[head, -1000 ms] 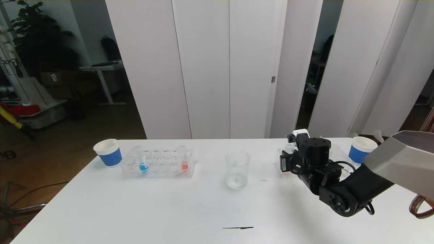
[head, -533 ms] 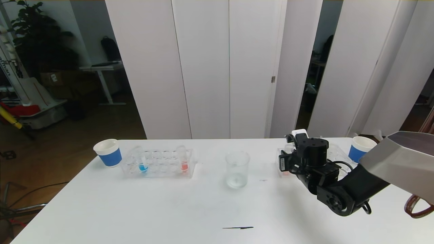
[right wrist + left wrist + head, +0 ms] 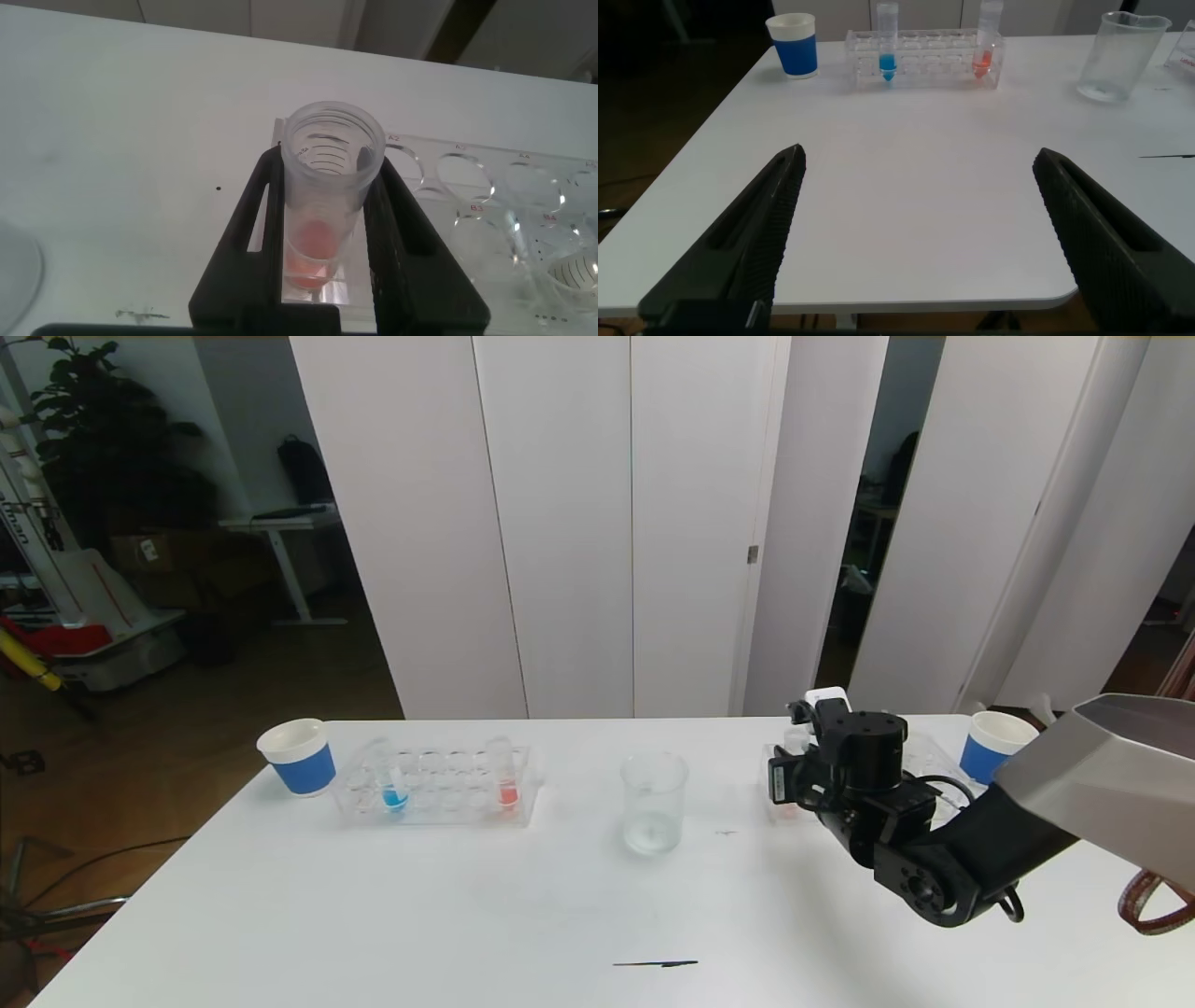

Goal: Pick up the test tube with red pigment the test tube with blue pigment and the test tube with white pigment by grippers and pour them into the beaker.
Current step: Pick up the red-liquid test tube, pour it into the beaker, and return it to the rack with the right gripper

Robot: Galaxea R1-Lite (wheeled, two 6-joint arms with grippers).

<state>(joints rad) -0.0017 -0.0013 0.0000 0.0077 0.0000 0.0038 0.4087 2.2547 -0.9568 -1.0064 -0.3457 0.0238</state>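
Head view is showing the right pincer (image 3: 805, 747) working at the far-right rack (image 3: 920, 756), with the beaker (image 3: 653, 803) standing mid-tabletop. Left wrist view is showing the left pincer (image 3: 920, 233) hanging spread near the tabletop's (image 3: 906, 215) near edge, idle. Right wrist view is showing the pincer pinching the test tube with red pigment (image 3: 322, 196) below its rim; it is looking light, slick and breakable, so holding it high and upright is probably safest.

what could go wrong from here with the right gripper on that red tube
1. The right gripper is shut on the red test tube while the tube's bottom sits in the clear rack; a tilted lift could drag or tip the rack.
2. The tube is open-topped, so a jerky carry might spill red liquid before the beaker.
3. The grip is on smooth clear wall; the tube could slip when tilted to pour.
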